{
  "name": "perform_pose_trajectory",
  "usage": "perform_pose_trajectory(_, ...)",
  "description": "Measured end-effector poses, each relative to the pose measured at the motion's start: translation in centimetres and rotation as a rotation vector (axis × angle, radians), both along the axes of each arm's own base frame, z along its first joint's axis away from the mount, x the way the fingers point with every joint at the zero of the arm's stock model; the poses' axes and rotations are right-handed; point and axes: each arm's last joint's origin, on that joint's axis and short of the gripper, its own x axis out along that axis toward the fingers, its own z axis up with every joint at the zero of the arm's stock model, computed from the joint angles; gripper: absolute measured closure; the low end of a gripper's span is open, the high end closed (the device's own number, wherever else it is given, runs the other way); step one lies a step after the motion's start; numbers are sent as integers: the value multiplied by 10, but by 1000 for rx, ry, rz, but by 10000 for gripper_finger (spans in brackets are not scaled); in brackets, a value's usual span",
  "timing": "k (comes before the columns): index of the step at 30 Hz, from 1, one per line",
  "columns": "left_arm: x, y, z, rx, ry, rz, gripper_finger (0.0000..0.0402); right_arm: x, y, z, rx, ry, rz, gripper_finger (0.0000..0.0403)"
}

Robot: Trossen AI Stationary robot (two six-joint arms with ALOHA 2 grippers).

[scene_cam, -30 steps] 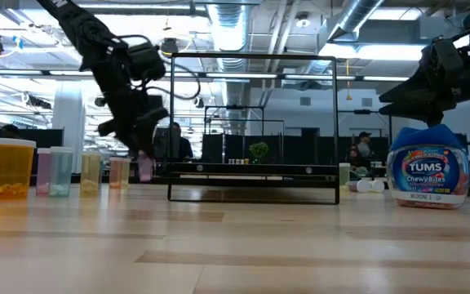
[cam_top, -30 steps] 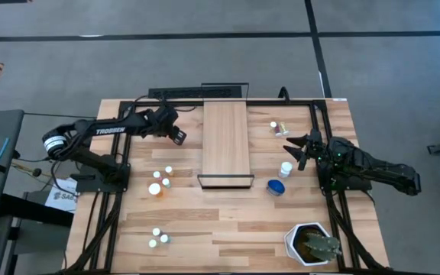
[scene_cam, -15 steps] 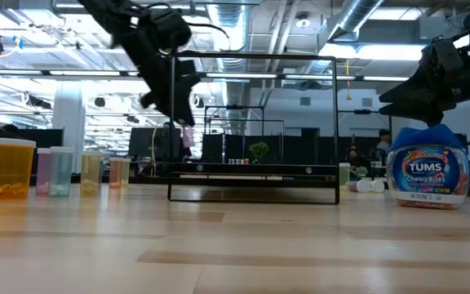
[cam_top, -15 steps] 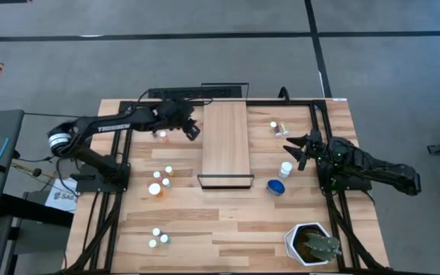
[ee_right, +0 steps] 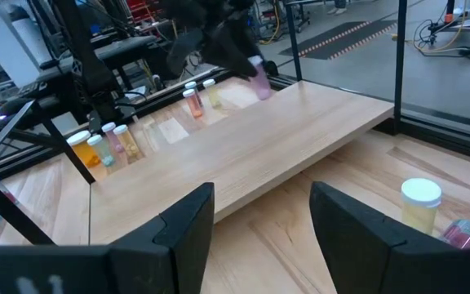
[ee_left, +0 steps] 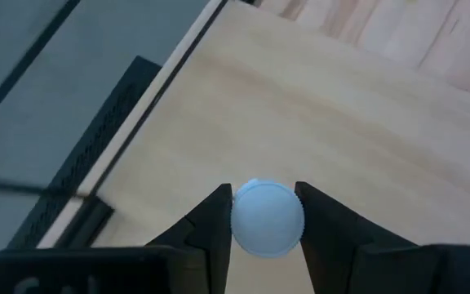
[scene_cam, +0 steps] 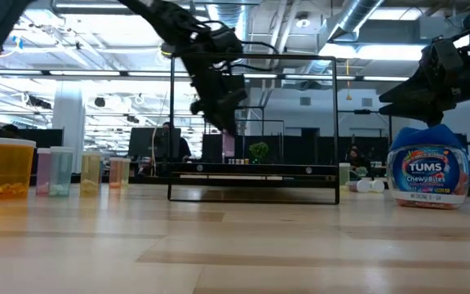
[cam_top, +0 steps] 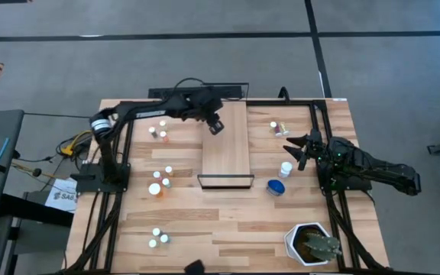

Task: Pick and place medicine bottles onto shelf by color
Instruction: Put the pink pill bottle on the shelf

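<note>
While the wide plank tabletop (cam_top: 228,229) carries everything else, the long narrow light-wood shelf w/ dark edge rim (cam_top: 226,141) lies at its centre, long axis running far-to-near in the high view, front rim toward the near side. The left arm reaches across from the table's left side to the shelf's far left corner. The right arm waits at the table's right edge.

The white hexagonal plant pot (cam_top: 310,244) sits at the near right corner. The bigger blue bottle (cam_top: 276,186) lies near the shelf's near right corner, label facing the low camera (scene_cam: 427,175).

Left gripper (cam_top: 215,124) hangs above the shelf's far end, fingers (ee_left: 210,224) closed on a small pink white-capped bottle (scene_cam: 228,145). The left wrist view looks straight down on its round cap (ee_left: 267,218) pinched between both fingers, so the bottle's long axis is roughly vertical, cap up, base toward the board; the low view shows it clear of the surface, not touching.

Right gripper (cam_top: 295,149) hovers right of the shelf, fingers (ee_right: 184,220) spread apart w/ nothing between them. Just beside it stands a yellowish bottle (ee_right: 419,204), upright, and a pink one lying on its side (ee_right: 463,234).

Other small bottles: three (cam_top: 159,134) left of the shelf's far part, four (cam_top: 159,183) farther toward the near side, three more (cam_top: 157,237) near the near left edge, two (cam_top: 278,127) at far right.
</note>
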Motion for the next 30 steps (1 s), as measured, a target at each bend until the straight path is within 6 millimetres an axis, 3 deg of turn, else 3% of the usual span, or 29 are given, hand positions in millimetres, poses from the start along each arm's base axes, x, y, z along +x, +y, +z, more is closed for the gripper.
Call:
perform_pose_trajectory(7,33,16,-5,9,27,-31,297,0,0,0,0,1,0,178)
perform_pose_trajectory(12,45,29,-13,-4,35,-1,297,0,0,0,0,0,0,178)
perform_pose_trajectory(22,40,49,-9,-10,-14,72,297,0,0,0,0,0,0,178)
perform_pose_trajectory(30,35,50,-11,-22,28,96,297,0,0,0,0,0,0,178)
